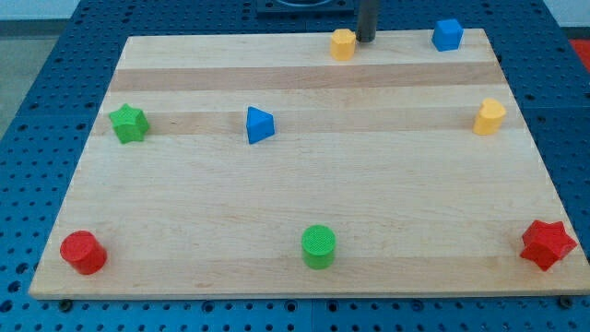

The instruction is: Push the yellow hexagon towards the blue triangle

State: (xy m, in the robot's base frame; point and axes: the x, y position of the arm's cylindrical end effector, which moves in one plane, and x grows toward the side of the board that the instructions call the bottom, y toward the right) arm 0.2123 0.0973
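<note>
At the view's bottom left corner of the tabletop (304,184), a pale wooden board of glued planks with visible grain, sits a red cylinder (83,252) with a finely ribbed top. Above it, near the left edge, is a green star (128,123). Further right, at about the same height, lies the blue triangle (259,124), a smooth wedge with its point toward the view's right. Near the bottom edge, about midway across, stands a green cylinder (318,246), also ribbed on top. At the top edge, a little right of centre, is the yellow hexagon (342,43), a small faceted block, well apart from the blue triangle and up and to the right of it. My tip (365,41) is just beside the hexagon on its right, touching or nearly so; which one cannot be told. The arm has no fingers, only a straight dark rod, so nothing opens, closes or grips. Further right along the top edge sits a blue cube (447,34). Below it, near the right edge, is a second yellow block (489,117), shape unclear. A red star (548,243) lies at the bottom right corner.
</note>
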